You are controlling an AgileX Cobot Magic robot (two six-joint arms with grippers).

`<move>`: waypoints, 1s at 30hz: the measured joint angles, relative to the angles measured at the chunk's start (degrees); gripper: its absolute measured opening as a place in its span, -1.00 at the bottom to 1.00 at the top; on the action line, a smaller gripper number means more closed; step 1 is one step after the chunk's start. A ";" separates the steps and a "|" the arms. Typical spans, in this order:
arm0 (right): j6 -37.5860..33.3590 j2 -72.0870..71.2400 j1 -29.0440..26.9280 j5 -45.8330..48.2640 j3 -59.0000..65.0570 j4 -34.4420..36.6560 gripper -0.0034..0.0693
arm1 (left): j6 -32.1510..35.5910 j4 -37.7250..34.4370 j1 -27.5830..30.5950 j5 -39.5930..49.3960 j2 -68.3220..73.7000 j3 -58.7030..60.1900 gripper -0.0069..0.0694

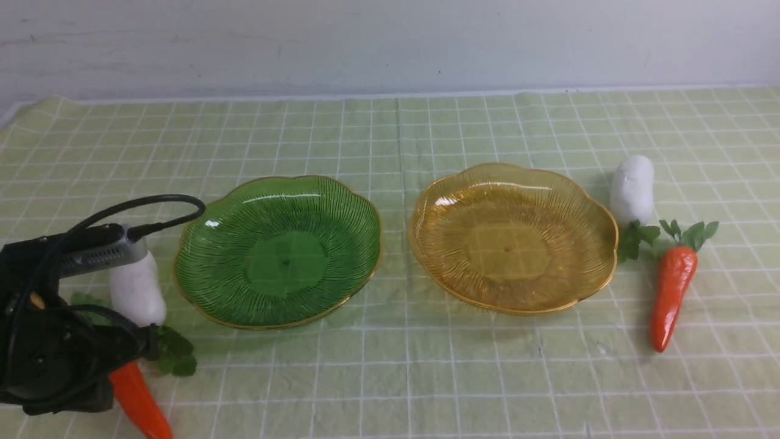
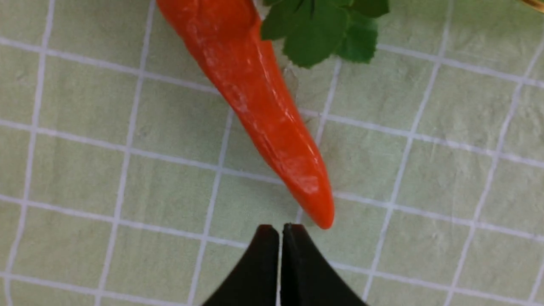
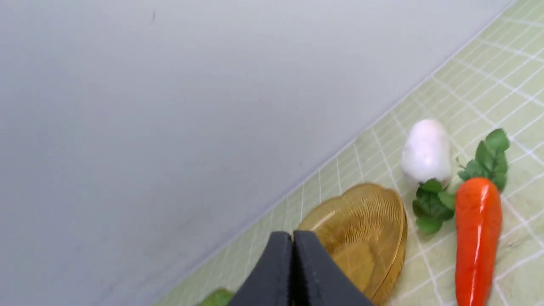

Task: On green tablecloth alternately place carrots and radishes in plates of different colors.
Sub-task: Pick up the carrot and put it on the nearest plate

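On the green tablecloth, the green plate and amber plate sit side by side mid-cloth. The left radish and left carrot lie by its left edge, the right radish and right carrot toward its right. Our left gripper, closed and empty, hovers at the left carrot's tip; our right gripper, likewise, faces the amber plate.

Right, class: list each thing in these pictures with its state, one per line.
Green plate: empty.
Amber plate: empty.
Left carrot: lying on the cloth, unheld.
Left radish: lying on the cloth.
Right radish: lying on the cloth.
Right carrot: lying on the cloth.
Left fingers: shut, empty.
Right fingers: shut, empty.
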 joint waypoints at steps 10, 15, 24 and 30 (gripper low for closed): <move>-14.61 32.68 0.00 26.94 -26.43 -7.71 -0.94 | -1.77 0.00 -0.06 -5.39 10.25 -0.34 -0.05; -15.51 46.22 0.00 34.20 -35.18 -9.62 -0.94 | -4.70 0.00 -0.06 -8.70 15.07 -0.39 0.51; -5.45 62.01 0.04 36.74 -47.80 -24.28 -0.94 | -5.25 0.66 -0.06 -9.83 20.74 -0.45 -0.30; 2.28 70.08 -0.49 38.10 -54.00 -35.03 -0.91 | -6.35 7.02 -0.06 -1.61 14.36 -0.45 -0.30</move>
